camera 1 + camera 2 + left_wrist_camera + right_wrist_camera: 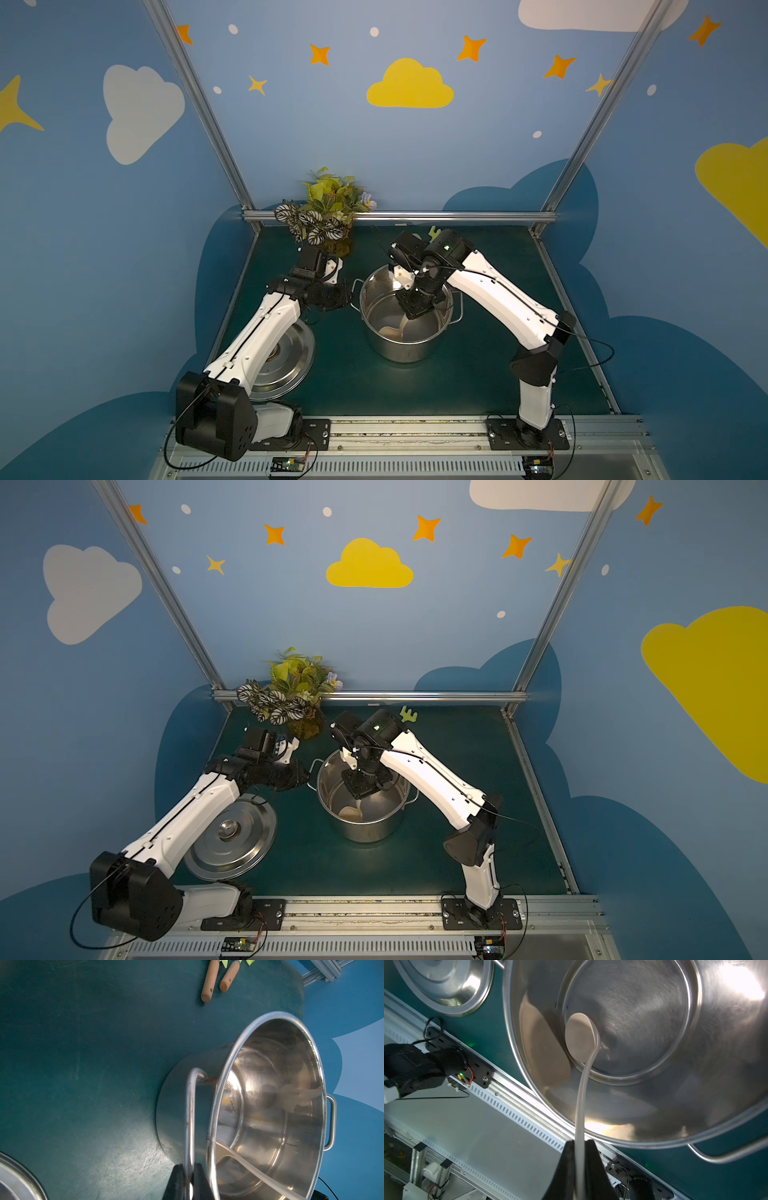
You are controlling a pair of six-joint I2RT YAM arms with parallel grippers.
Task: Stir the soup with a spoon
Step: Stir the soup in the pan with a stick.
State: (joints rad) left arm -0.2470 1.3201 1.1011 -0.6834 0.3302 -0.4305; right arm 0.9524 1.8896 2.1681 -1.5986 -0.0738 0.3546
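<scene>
A steel pot [399, 351] [365, 833] stands mid-table. The cream spoon's bowl [580, 1036] rests at the edge of the pot's bottom, near the wall; it shows in both top views [390, 331] [348, 811]. My right gripper [579, 1147] [411, 316] hangs over the pot's mouth, shut on the spoon's thin handle [580, 1105]. At the pot's left side, my left gripper [188, 1169] [347, 297] is shut on the pot's loop handle [190, 1115]. Soup is out of view: the pot's bottom [633, 1012] looks like bare metal.
The pot's lid [286, 361] [230, 837] lies on the mat under my left arm. A potted plant [328, 212] stands at the back left. Two wooden-handled green toy tools [209, 980] [229, 976] lie behind the pot; a green rake head [408, 716] shows there.
</scene>
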